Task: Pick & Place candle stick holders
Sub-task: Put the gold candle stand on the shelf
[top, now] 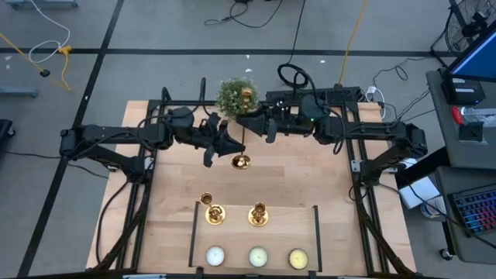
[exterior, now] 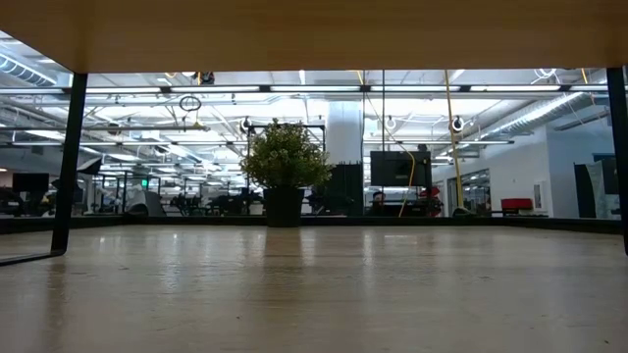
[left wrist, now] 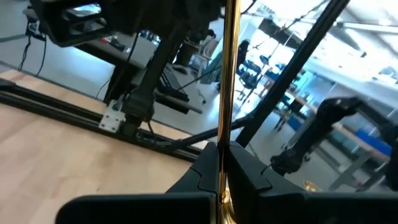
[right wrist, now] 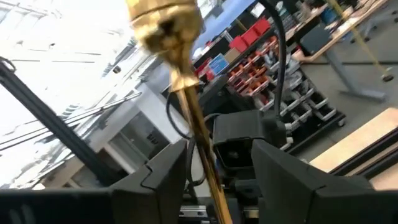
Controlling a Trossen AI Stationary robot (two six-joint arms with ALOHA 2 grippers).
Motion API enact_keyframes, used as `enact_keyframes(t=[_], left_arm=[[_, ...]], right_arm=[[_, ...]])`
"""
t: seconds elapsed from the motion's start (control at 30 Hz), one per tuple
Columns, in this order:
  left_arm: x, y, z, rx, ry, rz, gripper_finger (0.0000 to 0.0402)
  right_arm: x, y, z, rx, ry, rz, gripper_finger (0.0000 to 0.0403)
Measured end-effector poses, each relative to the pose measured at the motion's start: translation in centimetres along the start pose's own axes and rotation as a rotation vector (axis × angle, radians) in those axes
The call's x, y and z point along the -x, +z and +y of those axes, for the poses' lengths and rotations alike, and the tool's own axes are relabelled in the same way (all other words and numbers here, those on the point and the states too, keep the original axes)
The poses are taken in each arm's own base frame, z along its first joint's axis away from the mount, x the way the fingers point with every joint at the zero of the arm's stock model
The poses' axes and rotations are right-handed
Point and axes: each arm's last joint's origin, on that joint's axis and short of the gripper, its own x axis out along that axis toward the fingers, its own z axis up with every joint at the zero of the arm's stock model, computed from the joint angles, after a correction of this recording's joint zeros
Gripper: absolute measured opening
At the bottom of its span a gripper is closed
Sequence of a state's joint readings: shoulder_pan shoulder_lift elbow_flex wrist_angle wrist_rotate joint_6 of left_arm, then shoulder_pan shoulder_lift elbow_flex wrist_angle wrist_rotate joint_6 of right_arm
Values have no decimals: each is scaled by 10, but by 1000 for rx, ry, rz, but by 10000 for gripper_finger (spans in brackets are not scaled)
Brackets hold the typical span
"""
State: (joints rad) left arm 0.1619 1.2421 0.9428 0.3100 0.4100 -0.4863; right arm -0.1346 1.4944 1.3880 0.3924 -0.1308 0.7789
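Handover: left tool [left wrist: 222, 180] grasping the tall holder [top: 243, 128].
I see right tool [right wrist: 217, 155] released around the stem (next, back it clear).

A brass candlestick [right wrist: 186, 112] runs tilted between the right gripper [right wrist: 214, 168] fingers. Both fingers stand clear of its stem.

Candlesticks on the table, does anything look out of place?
One candlestick is apart from the other two on the tray. It is mid-table by the plant, its stem pinched in the left gripper, with the right gripper open around it. Nothing looks spilled or broken.
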Motion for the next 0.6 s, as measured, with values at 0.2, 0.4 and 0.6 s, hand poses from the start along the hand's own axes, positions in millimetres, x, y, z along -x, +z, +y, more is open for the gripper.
enact_keyframes(t=[0.2, 0.4, 0.6], left_arm=[[0, 2, 0, -55, 29, 4, 11], [1, 26, -11, -149, 115, 58, 11], [11, 57, -16, -186, 176, 57, 11]], right_arm=[[1, 4, -7, -19, 26, 53, 192], [4, 13, -13, -15, 66, 83, 197], [12, 27, -4, 114, 163, 41, 193]])
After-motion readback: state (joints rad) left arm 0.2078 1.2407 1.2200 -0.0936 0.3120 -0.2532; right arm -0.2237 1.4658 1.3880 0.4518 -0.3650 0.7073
